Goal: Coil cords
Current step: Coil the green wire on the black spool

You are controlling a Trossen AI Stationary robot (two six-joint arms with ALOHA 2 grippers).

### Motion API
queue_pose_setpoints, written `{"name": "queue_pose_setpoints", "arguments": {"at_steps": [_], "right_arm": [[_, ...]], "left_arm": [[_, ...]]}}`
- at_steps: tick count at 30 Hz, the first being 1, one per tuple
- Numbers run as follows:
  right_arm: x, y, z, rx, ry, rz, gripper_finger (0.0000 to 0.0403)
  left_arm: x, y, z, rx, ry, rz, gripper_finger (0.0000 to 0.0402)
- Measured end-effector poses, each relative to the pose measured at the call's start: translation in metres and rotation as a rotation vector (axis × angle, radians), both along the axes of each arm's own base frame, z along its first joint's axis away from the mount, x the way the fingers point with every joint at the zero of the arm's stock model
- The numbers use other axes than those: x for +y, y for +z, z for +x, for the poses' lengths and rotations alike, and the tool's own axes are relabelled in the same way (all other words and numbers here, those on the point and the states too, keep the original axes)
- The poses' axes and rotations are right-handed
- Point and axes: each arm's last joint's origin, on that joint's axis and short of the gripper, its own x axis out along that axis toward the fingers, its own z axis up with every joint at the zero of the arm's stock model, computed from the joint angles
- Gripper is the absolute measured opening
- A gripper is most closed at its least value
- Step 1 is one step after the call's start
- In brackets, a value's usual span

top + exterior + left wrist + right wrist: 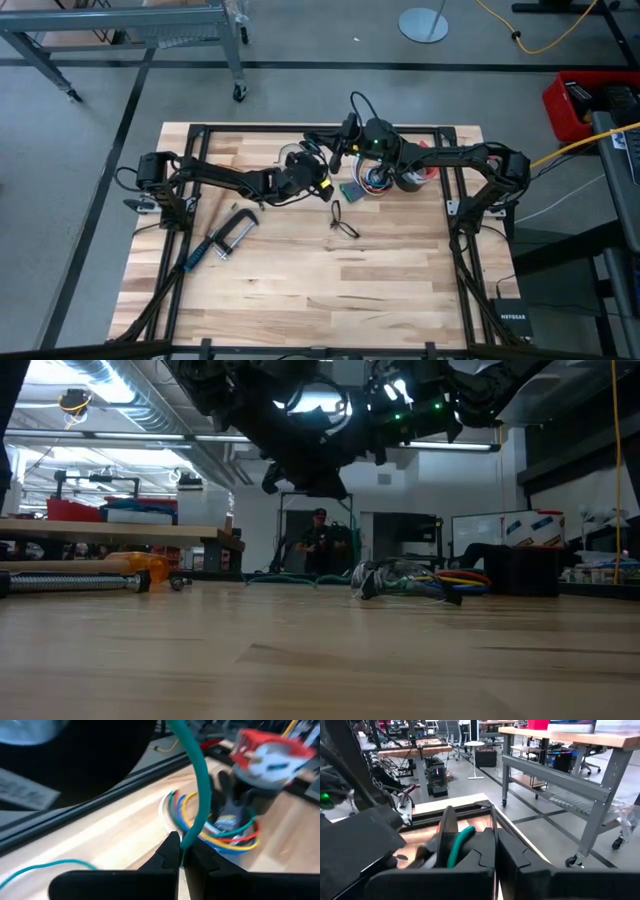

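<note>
The cord, showing teal in the wrist views, is rising out of the left claw, whose fingers are pinching it narrow above the far middle of the counter. It is also curving just beside the right claw, whose fingers are pressing together; whether they are gripping it cannot be told. The bundle of multicoloured wires is lying just right of both claws, and the metal clamp is lying well apart, near left.
</note>
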Motion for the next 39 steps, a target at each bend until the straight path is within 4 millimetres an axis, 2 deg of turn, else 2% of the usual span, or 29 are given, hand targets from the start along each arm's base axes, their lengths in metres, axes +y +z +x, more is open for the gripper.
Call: {"name": "queue_pose_setpoints", "arguments": {"at_steps": [9,15,23,31,34,39], "right_arm": [[-0.013,0.004,-0.011,0.011,0.085,0.027,0.0003],[-0.024,0.005,-0.02,0.001,0.203,0.093,0.0003],[-0.033,0.004,-0.028,0.0,0.367,0.153,0.0003],[-0.032,0.003,-0.028,0.005,0.389,0.16,0.0003],[-0.032,0.004,-0.028,0.003,0.391,0.159,0.0003],[-0.031,0.008,-0.029,-0.017,0.413,0.149,0.0003]], "left_arm": [[-0.017,-0.01,-0.011,0.219,0.178,0.175,0.0],[-0.024,-0.012,-0.017,0.294,0.269,0.267,0.0],[-0.022,-0.014,-0.021,0.348,0.289,0.292,0.0005],[-0.022,-0.014,-0.021,0.355,0.286,0.299,0.0007],[-0.022,-0.015,-0.02,0.34,0.279,0.28,0.0018],[-0.021,-0.019,-0.022,0.341,0.279,0.258,0.0063]]}}
